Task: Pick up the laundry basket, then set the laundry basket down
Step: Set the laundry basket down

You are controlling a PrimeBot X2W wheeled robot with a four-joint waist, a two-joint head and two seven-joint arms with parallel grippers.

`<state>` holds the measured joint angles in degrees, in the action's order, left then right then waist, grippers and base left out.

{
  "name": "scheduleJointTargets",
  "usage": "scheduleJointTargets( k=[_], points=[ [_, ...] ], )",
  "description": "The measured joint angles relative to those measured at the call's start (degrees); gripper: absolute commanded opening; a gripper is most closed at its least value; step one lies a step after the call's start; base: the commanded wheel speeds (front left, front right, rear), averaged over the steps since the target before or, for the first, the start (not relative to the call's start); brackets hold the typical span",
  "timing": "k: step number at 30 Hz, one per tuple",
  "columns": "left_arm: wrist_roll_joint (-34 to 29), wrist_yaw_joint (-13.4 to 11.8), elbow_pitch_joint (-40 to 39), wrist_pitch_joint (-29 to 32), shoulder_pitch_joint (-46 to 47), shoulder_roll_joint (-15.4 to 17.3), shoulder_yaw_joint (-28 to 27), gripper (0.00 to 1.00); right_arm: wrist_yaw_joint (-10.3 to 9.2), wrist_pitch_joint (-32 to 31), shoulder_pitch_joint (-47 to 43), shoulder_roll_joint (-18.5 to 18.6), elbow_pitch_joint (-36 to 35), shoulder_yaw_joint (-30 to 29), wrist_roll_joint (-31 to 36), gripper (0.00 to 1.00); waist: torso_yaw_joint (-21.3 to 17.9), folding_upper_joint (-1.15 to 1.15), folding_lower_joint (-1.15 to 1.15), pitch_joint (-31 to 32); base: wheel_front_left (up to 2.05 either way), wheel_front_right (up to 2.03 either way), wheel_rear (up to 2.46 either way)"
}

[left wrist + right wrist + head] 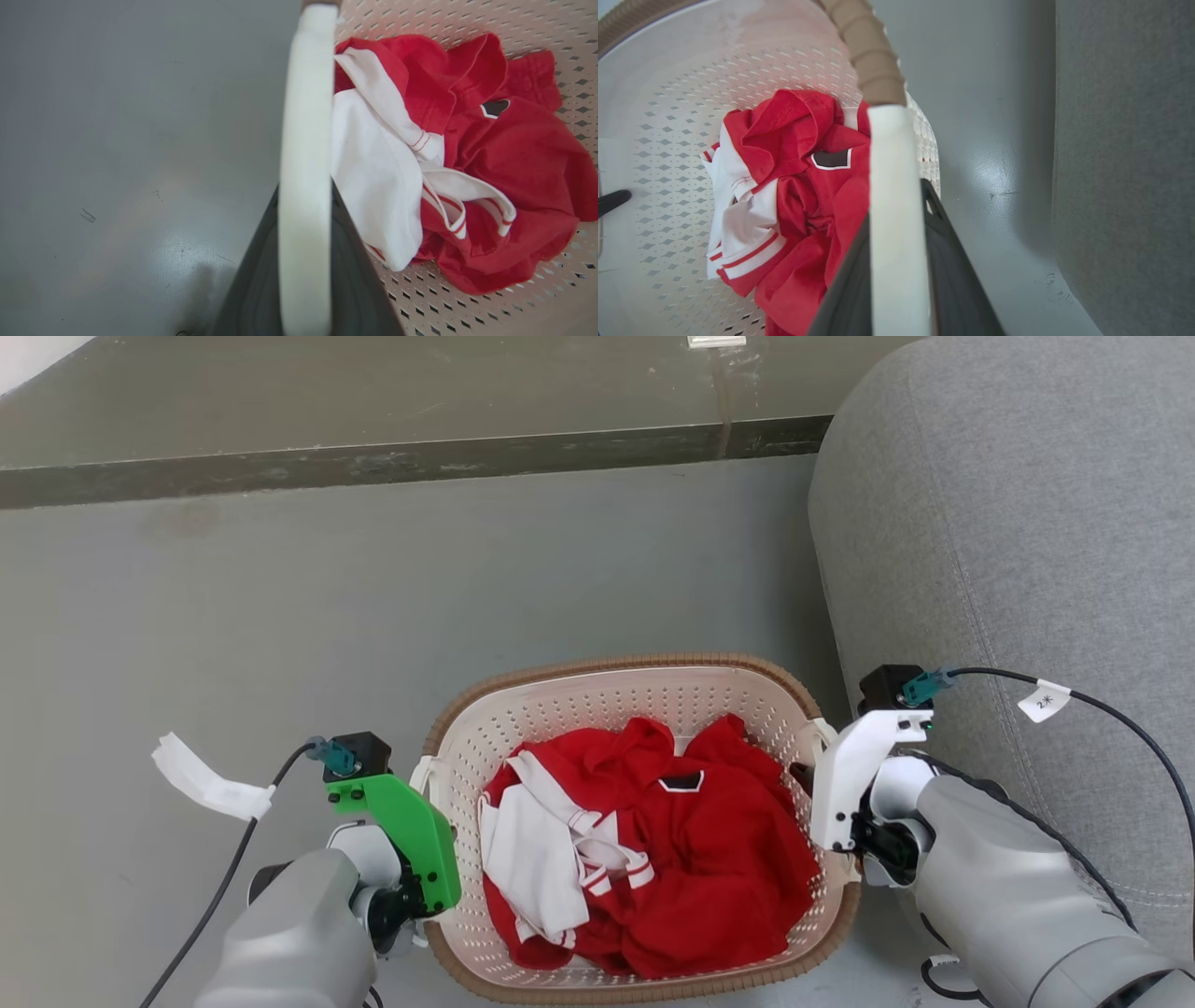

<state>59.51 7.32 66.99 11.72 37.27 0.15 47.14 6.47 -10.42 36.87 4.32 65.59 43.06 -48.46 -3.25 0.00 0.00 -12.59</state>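
**Grip check: laundry basket [644, 689] held at both handles**

Basket is low over the grey floor [467, 579], just beside a grey upholstered seat [1008, 523] and well short of the floor's dark far edge. Contact with the floor cannot be told. Red-and-white clothes [691, 859] lie inside. On the white left handle [306, 116] the left end effector [306, 200] is clamped, a dark finger on each side. The right end effector [896, 196] grips the right handle [894, 149] likewise.
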Motion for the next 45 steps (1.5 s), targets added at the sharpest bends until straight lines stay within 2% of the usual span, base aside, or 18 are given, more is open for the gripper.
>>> scheduleJointTargets(
  k=[8,20,45],
  points=[
    [0.0,0.0,0.12,-0.82,0.62,0.0,0.18,0.0,0.0,0.64,0.19,0.42,-0.76,0.27,-0.47,0.0,-0.02,0.0,0.0,-1.53,0.0,0.0,0.0],
    [-0.62,0.0,0.05,-4.1,4.67,-0.01,0.66,0.0,0.0,3.9,2.65,1.68,-2.64,0.36,-1.02,0.0,0.37,0.0,0.0,-7.09,0.0,0.0,0.0],
    [-1.82,-2.12,-1.3,-11.56,13.61,-0.03,0.89,0.0,0.0,10.47,10.01,4.61,-6.1,1.24,-1.56,0.0,2.04,0.0,0.0,-24.45,0.0,0.0,0.0]
  ],
)
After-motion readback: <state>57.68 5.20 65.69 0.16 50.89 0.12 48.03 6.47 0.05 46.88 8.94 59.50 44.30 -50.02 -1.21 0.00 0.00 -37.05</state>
